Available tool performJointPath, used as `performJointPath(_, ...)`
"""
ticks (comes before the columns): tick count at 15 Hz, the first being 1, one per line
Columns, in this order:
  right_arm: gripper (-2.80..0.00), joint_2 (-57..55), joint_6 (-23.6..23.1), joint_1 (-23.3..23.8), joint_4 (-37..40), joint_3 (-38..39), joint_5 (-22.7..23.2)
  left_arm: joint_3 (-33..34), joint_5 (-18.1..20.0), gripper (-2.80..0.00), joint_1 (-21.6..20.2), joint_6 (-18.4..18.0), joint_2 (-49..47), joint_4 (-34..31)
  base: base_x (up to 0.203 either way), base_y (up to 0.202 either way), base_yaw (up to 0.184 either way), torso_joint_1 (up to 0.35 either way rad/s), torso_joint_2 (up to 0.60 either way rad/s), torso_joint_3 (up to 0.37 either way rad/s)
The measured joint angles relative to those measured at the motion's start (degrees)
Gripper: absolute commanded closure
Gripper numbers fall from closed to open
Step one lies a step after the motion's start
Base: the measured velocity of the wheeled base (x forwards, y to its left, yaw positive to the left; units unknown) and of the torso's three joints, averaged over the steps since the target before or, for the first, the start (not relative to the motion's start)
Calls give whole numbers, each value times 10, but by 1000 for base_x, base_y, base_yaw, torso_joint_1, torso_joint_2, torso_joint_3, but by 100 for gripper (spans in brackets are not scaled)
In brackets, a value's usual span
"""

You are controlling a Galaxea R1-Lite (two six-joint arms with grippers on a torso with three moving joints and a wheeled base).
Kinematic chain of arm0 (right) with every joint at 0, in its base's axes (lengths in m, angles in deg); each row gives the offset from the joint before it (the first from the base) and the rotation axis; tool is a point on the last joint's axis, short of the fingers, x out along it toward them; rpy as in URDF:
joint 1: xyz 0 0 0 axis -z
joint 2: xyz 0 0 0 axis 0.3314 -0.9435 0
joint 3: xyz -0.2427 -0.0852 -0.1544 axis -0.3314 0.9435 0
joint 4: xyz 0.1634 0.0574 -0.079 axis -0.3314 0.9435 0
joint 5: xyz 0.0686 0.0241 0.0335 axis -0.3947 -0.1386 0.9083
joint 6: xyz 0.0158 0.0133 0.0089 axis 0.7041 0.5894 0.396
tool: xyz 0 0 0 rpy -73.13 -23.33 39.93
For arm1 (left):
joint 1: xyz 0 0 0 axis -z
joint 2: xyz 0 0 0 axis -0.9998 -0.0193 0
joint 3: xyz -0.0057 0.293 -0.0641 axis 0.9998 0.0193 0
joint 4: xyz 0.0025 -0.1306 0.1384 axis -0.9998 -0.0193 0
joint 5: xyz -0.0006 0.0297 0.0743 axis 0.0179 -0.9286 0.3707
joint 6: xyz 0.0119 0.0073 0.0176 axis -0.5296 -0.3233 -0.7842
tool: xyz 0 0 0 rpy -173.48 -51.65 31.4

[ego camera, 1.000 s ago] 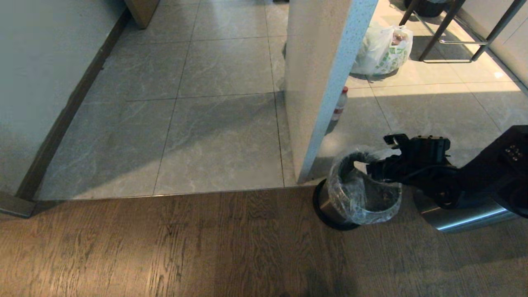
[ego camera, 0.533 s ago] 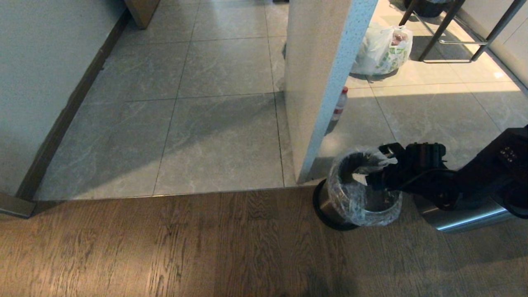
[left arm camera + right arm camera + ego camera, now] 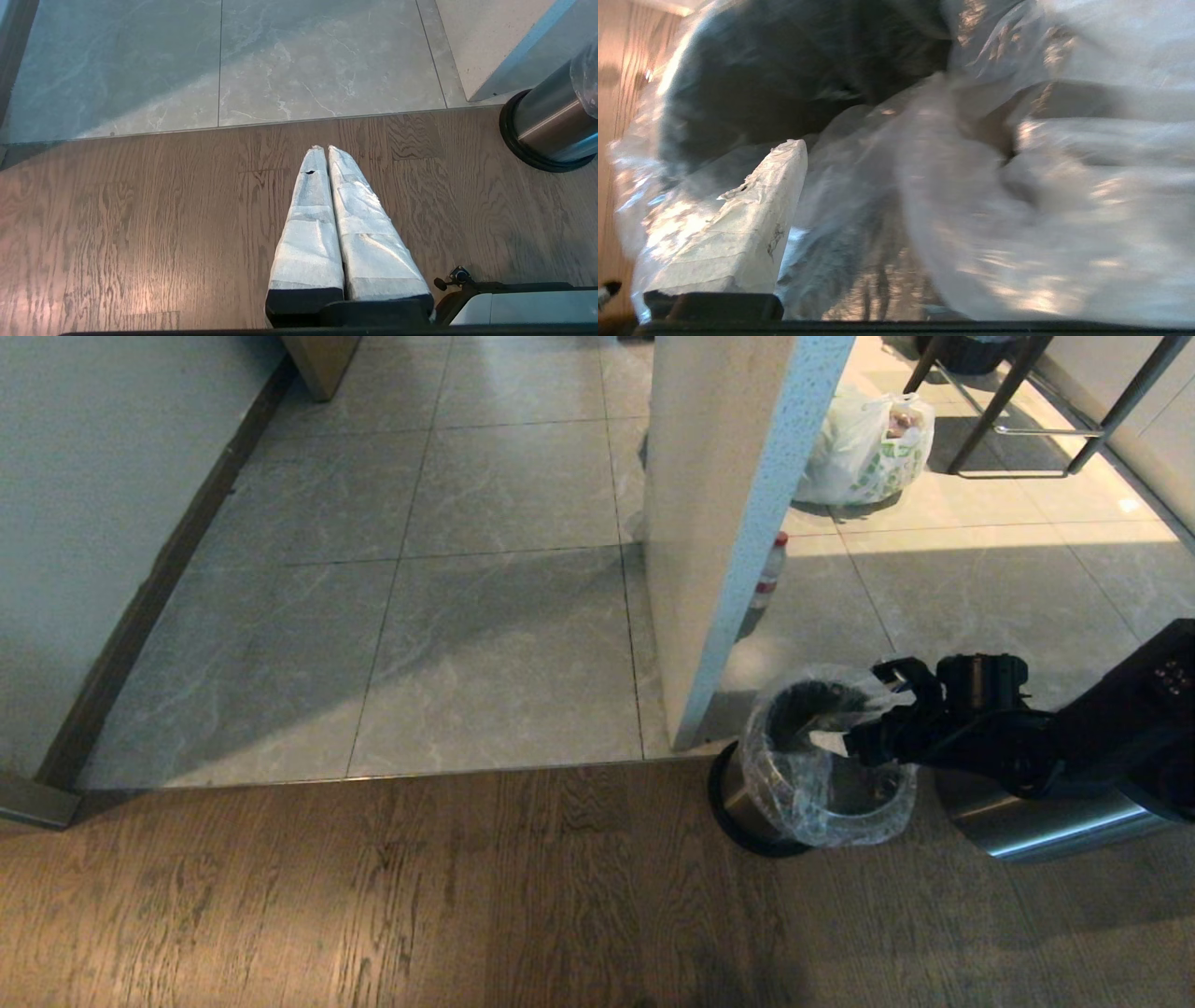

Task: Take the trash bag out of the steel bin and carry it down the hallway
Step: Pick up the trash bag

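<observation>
The steel bin (image 3: 747, 803) stands on the wood floor at the foot of a white pillar; it also shows in the left wrist view (image 3: 551, 126). The clear trash bag (image 3: 794, 793) lines it and folds over the rim. My right gripper (image 3: 864, 709) is open astride the bin's right rim, one finger inside the mouth and one outside. In the right wrist view one white-wrapped finger (image 3: 752, 214) lies against the crinkled trash bag (image 3: 971, 186), which hides the other finger. My left gripper (image 3: 323, 148) hangs shut and empty over the wood floor. The tiled hallway (image 3: 504, 616) runs ahead.
The white pillar (image 3: 728, 523) rises just behind the bin. A white bag with green print (image 3: 864, 453) and a small bottle (image 3: 770, 569) lie beyond it. A second steel object (image 3: 1046, 821) sits under my right arm. Metal furniture legs (image 3: 1008, 420) stand far right, and a wall with dark skirting (image 3: 159, 579) runs along the left.
My right gripper has sunk and turned at the wrist, so one finger now reaches into the bin's mouth. The bag's edge beside it has bunched up. The jaws stay open.
</observation>
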Motion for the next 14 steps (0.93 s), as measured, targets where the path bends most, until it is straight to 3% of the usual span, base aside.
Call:
performJointPath(3, -280, 2, 9, 18, 8, -4, 5, 0, 0, 0, 0, 0, 0, 0, 0, 0, 0, 0, 0, 0)
performJointPath(7, -280, 17, 68, 29, 45, -8, 14, 0, 0, 0, 0, 0, 0, 0, 0, 0, 0, 0, 0, 0)
performJointPath(14, -280, 49, 64, 23, 86, 1, 67, 0, 0, 0, 0, 0, 0, 0, 0, 0, 0, 0, 0, 0)
